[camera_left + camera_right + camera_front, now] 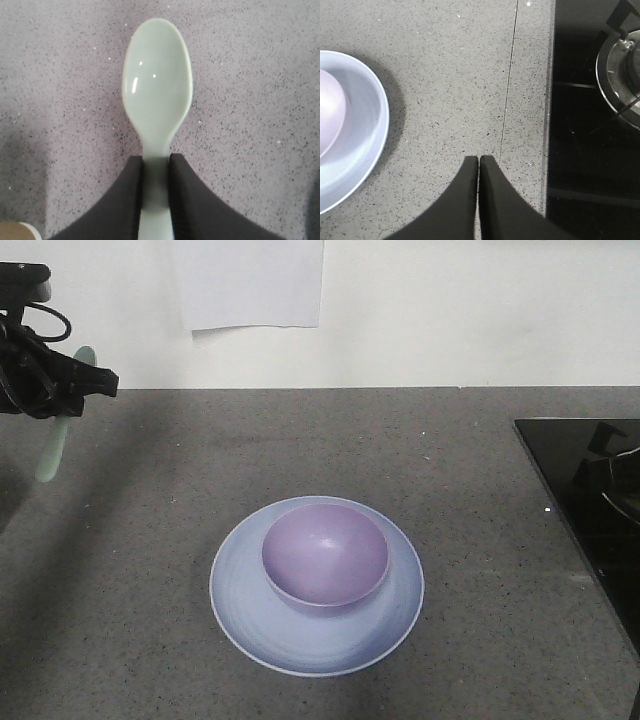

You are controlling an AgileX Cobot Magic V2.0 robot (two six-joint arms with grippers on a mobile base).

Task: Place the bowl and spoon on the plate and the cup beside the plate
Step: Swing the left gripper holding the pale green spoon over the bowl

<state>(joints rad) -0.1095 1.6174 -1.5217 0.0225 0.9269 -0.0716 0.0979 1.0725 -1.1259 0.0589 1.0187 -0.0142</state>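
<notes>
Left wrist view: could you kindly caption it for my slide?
Left gripper holding the spoon by its handle over the countertop.

Soft, even light fills all views. A broad shadow darkens the left of the front view. Small glare spots sit on the spoon [157,90]. The plate [370,125] casts a soft shadow rightward.

A grey speckled stone countertop [120,620] carries the pale blue-lilac plate [320,648], which sits flat just toward 6 o'clock of centre. At 3 o'clock a black glass cooktop [580,490] lies set into the surface, well apart from the plate, with a thin seam [507,75] between them.
</notes>
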